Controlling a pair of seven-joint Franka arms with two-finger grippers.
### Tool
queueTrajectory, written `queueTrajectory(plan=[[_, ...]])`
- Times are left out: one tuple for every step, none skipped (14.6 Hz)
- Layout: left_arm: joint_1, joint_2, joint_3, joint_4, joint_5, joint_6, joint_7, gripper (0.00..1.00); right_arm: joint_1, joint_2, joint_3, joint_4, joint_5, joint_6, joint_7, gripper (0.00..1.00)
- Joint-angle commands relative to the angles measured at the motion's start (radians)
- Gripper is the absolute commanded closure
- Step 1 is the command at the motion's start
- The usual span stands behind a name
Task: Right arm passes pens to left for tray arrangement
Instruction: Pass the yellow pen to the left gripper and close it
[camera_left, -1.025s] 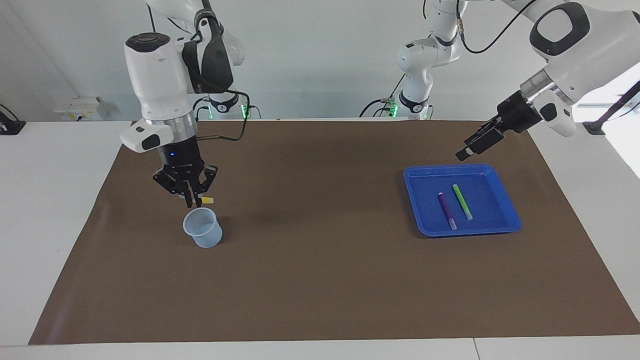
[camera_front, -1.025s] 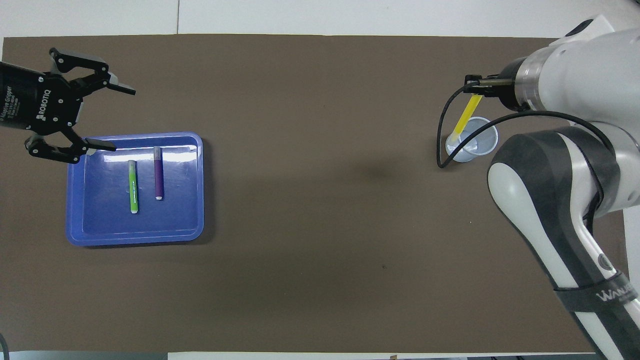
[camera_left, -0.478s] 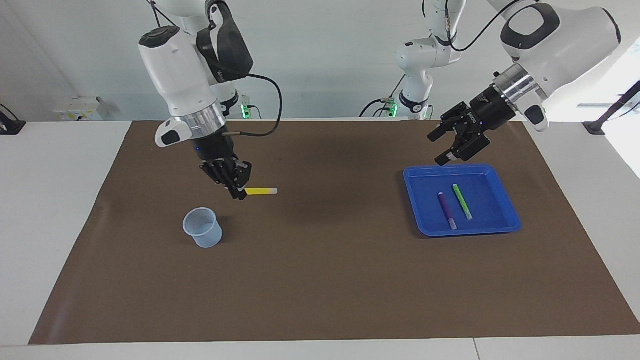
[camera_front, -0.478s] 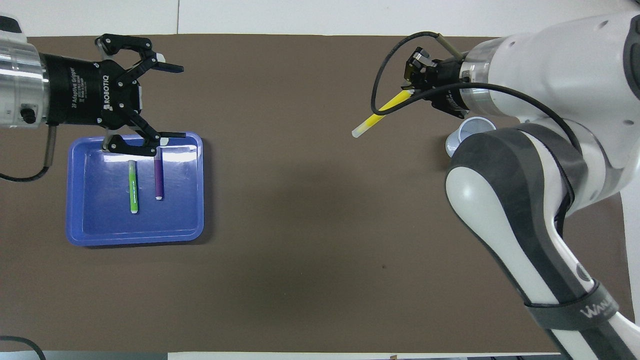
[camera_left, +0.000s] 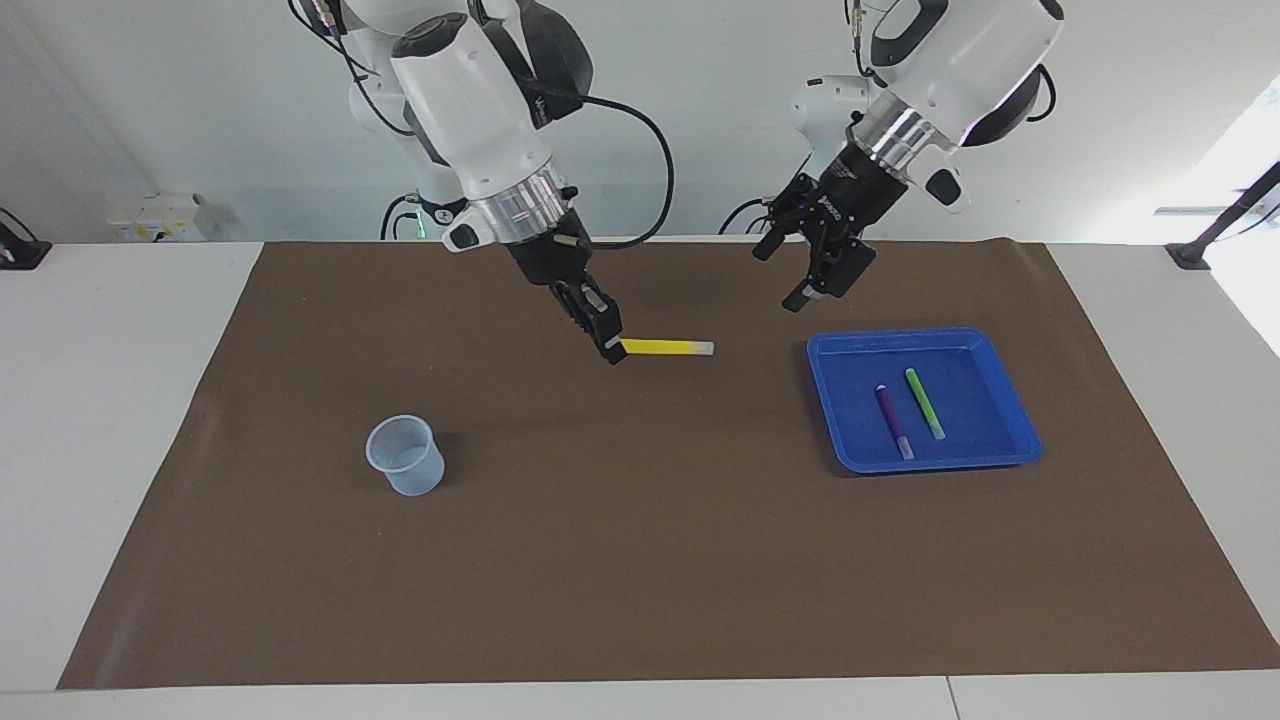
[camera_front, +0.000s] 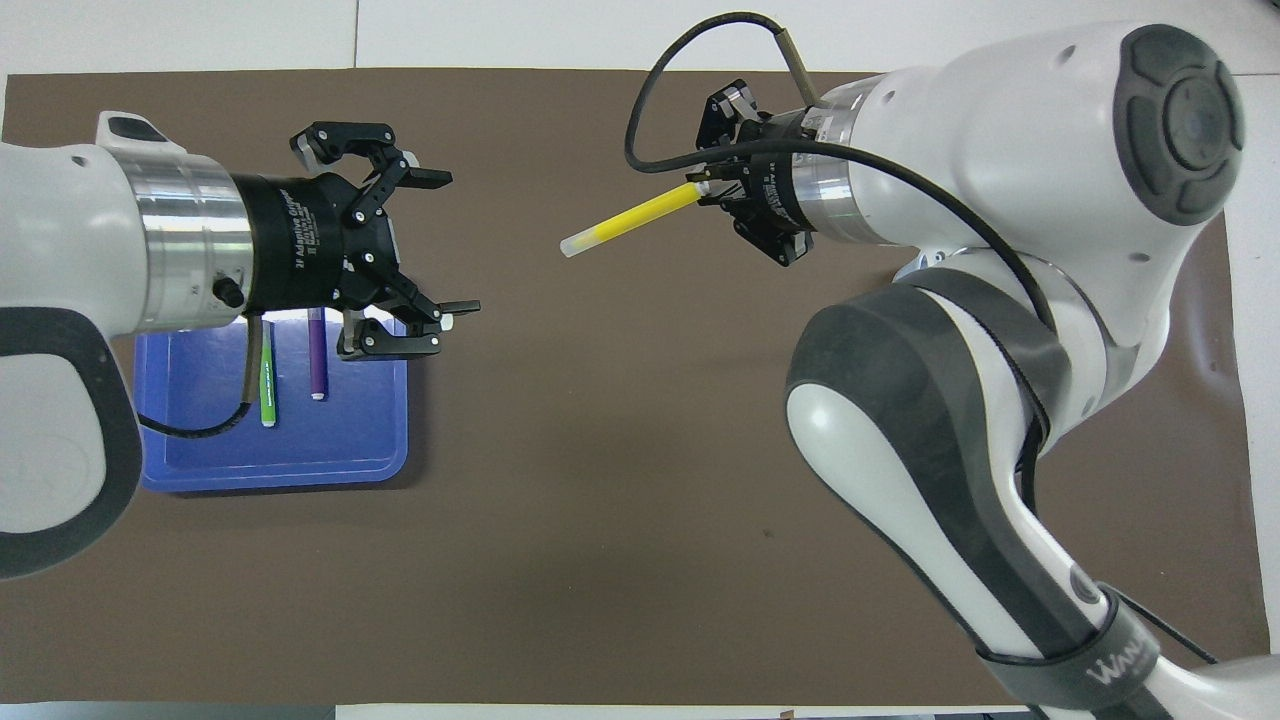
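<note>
Both arms have swung toward mid-tabletop since the earlier frames: the right gripper (camera_left: 612, 350), formerly over the cup (camera_left: 405, 456), now hangs over the mat's (camera_left: 640, 560) middle, and the left gripper (camera_left: 822, 272), formerly over the tray's (camera_left: 1022, 428) rim, now hovers off the tray on the side toward the right arm. The right gripper is clenched on one end of the yellow pen (camera_left: 668, 347), which it holds level in the air with the pale tip pointing toward the left gripper. The left gripper's fingers (camera_front: 420, 178) are spread wide, and a clear gap separates them from the pen tip.

Progress: the purple pen (camera_left: 893, 421) and green pen (camera_left: 924, 403) already lie side by side in the tray, apart from each other. Judged from this, two of three pens are arranged; the yellow one remains to be handed over and laid down.

Surroundings: the cup stands upright toward the right arm's end, well apart from both grippers. A black cable (camera_front: 660, 70) loops from the right wrist above the pen. Nothing lies between the grippers; space remains in the tray beside the two pens.
</note>
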Motion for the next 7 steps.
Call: queueTrajectory(plan=[[-0.071, -0.047, 0.013, -0.08, 0.063, 0.074, -0.091, 0.0, -0.01, 0.026, 0.059, 0.032, 0.003, -0.004, 0.12, 1.0], [-0.085, -0.056, 0.012, -0.088, 0.095, 0.092, -0.113, 0.0, -0.008, 0.026, 0.073, 0.032, 0.003, -0.004, 0.13, 1.0], [-0.103, -0.057, 0.012, -0.099, 0.143, 0.104, -0.131, 0.0, -0.005, 0.026, 0.087, 0.032, 0.0, -0.004, 0.146, 1.0], [-0.106, -0.054, 0.01, -0.102, 0.165, 0.114, -0.147, 0.0, -0.002, 0.026, 0.093, 0.031, -0.002, -0.004, 0.153, 1.0], [-0.108, -0.048, 0.01, -0.102, 0.169, 0.117, -0.159, 0.0, -0.001, 0.026, 0.093, 0.031, -0.008, -0.004, 0.153, 1.0], [-0.108, -0.044, 0.01, -0.104, 0.186, 0.121, -0.162, 0.0, 0.004, 0.025, 0.098, 0.031, -0.019, -0.004, 0.153, 1.0], [-0.112, -0.039, 0.009, -0.104, 0.203, 0.132, -0.17, 0.0, 0.004, 0.025, 0.099, 0.031, -0.022, -0.004, 0.155, 1.0]])
